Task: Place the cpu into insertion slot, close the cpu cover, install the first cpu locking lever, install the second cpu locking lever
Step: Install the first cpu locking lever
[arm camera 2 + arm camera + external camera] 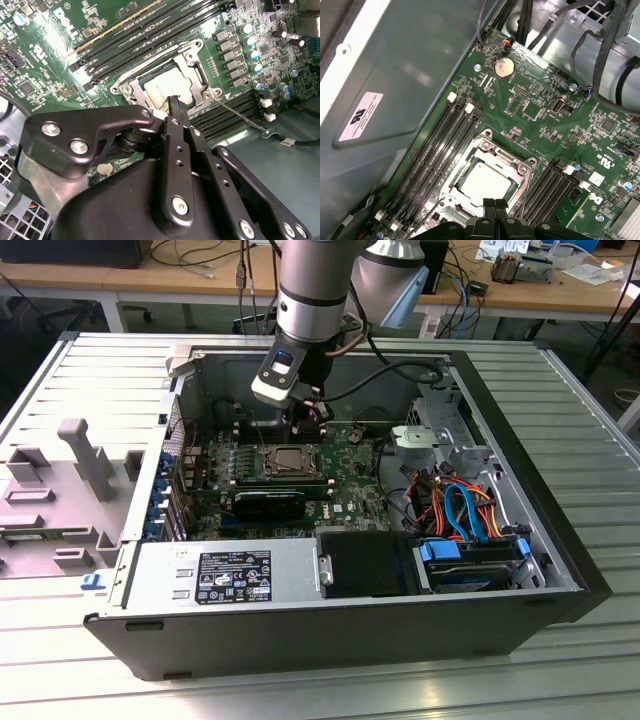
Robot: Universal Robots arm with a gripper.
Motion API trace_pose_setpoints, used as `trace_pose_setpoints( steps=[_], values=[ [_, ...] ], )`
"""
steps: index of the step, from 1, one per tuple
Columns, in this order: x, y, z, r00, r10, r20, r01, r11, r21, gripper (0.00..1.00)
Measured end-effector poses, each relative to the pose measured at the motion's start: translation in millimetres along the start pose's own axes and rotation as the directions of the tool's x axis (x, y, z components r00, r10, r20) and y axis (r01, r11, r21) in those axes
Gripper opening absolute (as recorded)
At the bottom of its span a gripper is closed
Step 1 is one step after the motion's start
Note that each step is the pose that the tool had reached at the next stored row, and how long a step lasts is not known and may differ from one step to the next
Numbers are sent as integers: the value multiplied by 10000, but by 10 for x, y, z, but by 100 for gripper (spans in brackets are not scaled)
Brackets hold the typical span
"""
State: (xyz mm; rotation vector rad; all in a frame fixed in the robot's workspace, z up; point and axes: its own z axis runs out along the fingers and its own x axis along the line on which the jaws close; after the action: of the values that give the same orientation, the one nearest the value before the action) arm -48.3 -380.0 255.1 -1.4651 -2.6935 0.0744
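Observation:
The cpu [485,182] lies flat in the insertion slot [290,458] on the green board, its silver top showing through the window of the cpu cover [479,148]. The cover lies down over the chip, as the second wrist view also shows for the cpu [162,82] and cpu cover [192,62]. A thin wire locking lever [241,116] sticks out sideways from the socket's corner over the black memory slots, unlatched. My gripper [493,204] is shut with nothing between its fingers, its tips just above the socket's edge. In the exterior view the gripper [305,422] hangs right behind the socket.
Long black memory slots [437,150] flank the socket on both sides. The case's grey metal wall [405,75] rises close beside them. Cable bundles [460,505] and a blue drive bay [470,560] fill the exterior view's right. A grey power supply [225,575] sits in front.

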Motion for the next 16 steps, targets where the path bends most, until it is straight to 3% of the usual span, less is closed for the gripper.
trace_pose_setpoints(
  steps=[16],
  values=[
    [0, 0, 0, 9985, -550, 43, 550, 9985, 25, 11]
  ],
)
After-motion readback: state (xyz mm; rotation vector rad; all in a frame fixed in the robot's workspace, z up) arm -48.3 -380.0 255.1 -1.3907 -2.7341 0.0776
